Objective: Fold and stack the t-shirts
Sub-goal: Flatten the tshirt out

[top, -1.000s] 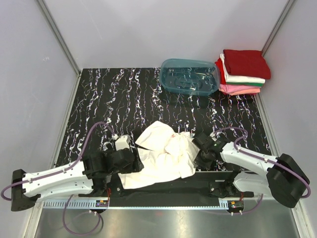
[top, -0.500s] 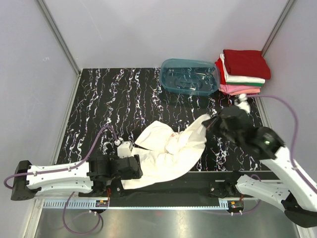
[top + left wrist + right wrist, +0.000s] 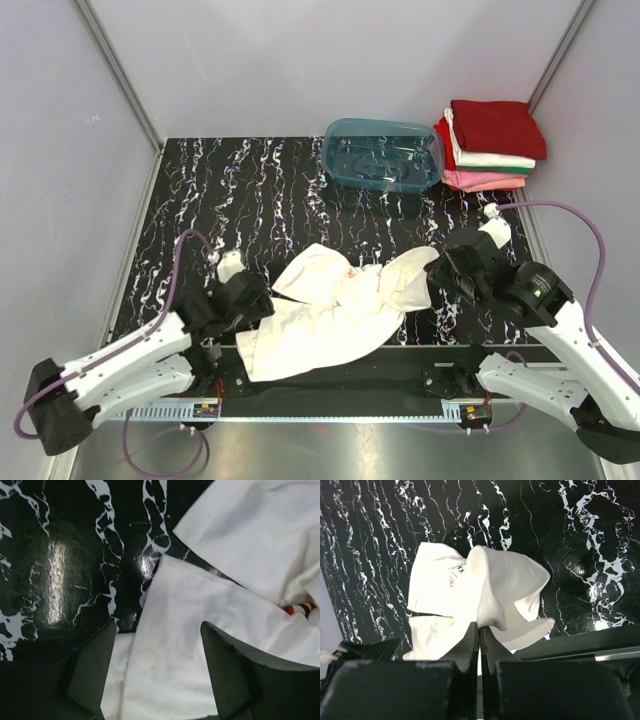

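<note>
You have the white t-shirt (image 3: 330, 312) pinched at its right edge.
Your right gripper (image 3: 480, 628) is clamped on that raised edge; your left gripper (image 3: 156, 626) hangs open-fingered over the shirt's left side, near the table's (image 3: 250, 190) front. The folded t-shirts (image 3: 492, 145) sit stacked far right.

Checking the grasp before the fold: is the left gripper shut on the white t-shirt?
No, the left gripper hangs open over the white t-shirt, the cloth lying loose between its jaws.

Robotics lab cell, grey panel walls (image 3: 300, 60), black marbled tabletop (image 3: 250, 190), slotted metal rail (image 3: 330, 410).
</note>
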